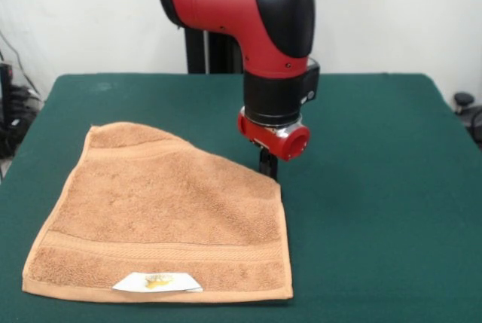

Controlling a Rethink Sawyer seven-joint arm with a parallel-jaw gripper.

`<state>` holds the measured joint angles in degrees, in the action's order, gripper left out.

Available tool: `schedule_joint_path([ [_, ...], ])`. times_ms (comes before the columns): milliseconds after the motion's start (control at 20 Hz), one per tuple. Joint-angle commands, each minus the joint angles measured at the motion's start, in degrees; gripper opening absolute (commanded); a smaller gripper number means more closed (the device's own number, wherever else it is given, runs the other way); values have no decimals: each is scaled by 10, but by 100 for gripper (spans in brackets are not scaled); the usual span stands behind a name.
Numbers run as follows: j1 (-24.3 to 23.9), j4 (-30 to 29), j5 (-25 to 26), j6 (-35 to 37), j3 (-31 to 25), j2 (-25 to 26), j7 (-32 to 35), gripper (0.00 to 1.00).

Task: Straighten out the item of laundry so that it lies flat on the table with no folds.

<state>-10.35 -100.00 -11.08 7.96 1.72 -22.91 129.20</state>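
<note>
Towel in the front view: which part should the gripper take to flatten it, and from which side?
Probably the far corner by the gripper. The towel looks folded there: its far edge slants across instead of running square, while the near edge with the label lies flat. Come straight down from above and pinch the top layer at that slanted edge. The gripper is closed.

readable text: none | towel [166, 210]: small white label [157, 283] at its near hem carries a yellow mark (too small to make out as lettering) | arm [248, 14]: no legible markings
</note>
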Motion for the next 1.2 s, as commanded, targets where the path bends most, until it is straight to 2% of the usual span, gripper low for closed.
schedule_joint_path([
  [50, -31, 40, 9, -43, -39, 59, 52, 0],
  [900, -72, 43, 41, 27, -35, 9, 20, 0],
  [1200, -85, 31, 50, 28, -47, 0, 24, 0],
])
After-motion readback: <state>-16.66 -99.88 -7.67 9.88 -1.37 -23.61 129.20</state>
